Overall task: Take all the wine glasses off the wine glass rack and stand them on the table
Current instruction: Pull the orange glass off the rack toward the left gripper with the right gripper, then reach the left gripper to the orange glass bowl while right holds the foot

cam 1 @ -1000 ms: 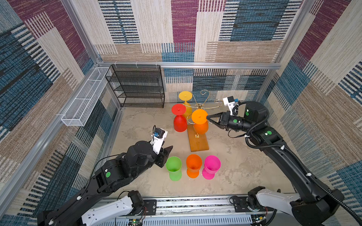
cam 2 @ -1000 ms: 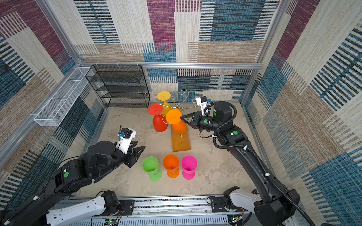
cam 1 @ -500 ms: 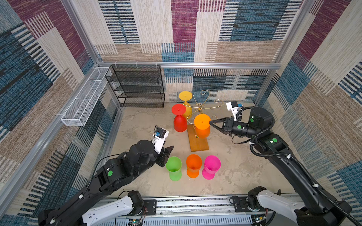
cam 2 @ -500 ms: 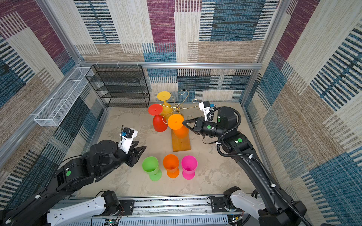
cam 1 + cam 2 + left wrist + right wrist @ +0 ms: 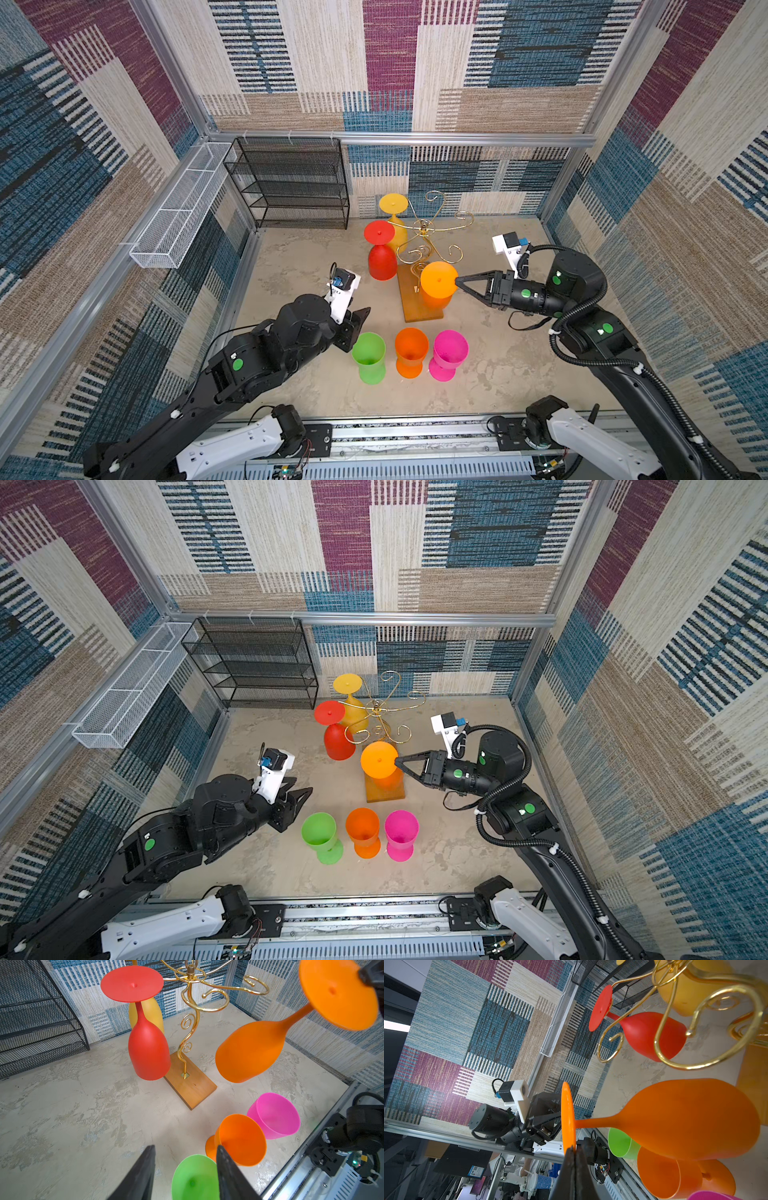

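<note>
Over the front end of the wooden base (image 5: 420, 309), orange wine glass (image 5: 437, 279) hangs inverted and tilted, apparently clear of the wine glass rack (image 5: 432, 232) hooks. Right gripper (image 5: 458, 282) clamps its foot rim; edge pinch keeps the stem free. Left gripper (image 5: 185, 1148) is half-spread and empty, parked near the table (image 5: 498, 365) front edge.

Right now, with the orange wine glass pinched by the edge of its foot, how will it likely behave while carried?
Probably light: the right gripper holds the orange wine glass by its foot's edge alone. Likely to pivot or swing, since the bowl hangs tilted from that thin pinch. The smooth disc might slip.
</note>
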{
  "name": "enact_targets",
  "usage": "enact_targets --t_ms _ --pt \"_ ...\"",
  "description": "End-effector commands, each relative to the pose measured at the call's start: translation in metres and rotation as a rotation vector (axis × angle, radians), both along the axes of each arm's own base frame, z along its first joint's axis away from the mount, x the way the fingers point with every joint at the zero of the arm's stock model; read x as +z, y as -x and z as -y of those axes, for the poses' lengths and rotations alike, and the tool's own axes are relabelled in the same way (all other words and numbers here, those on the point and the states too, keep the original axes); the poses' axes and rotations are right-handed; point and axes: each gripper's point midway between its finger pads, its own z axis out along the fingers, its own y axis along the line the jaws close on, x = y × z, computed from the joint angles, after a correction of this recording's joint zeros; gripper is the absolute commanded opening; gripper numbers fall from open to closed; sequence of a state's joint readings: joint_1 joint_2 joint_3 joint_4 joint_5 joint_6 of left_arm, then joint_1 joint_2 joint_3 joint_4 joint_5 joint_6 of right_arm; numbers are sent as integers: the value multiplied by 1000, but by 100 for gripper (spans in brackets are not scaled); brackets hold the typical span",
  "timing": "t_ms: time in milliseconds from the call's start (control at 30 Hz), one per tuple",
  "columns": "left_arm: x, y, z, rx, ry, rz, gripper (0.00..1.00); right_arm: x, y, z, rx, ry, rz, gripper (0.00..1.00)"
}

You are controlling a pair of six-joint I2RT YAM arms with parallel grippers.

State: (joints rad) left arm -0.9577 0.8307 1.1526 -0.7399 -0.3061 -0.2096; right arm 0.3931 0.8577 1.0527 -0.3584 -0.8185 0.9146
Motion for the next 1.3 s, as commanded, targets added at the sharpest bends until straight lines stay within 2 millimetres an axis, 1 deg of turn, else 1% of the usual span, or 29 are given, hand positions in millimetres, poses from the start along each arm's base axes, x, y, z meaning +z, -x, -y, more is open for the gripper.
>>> enact_targets --t_ms 0,167,333,567,767,900,1033,1267 --pt "11 -1 2 -11 21 27 50 11 17 -3 77 -22 26 0" --pt "13 0 -1 -4 26 33 50 29 34 -2 130 -43 68 0" --pt "13 0 -4 4 26 35 50 51 45 0 158 -55 118 0" --pt "17 -3 0 -6 36 59 50 83 50 0 181 -78 198 0" --pt "22 -7 6 -31 80 66 50 101 48 -1 189 -93 252 0" --pt "32 -9 11 -71 159 70 50 112 47 -3 196 -116 292 0" --pt "45 -12 21 -149 273 70 51 122 47 -3 203 -143 344 0" --pt "66 -12 41 -300 420 95 51 150 47 -3 198 -186 462 0"
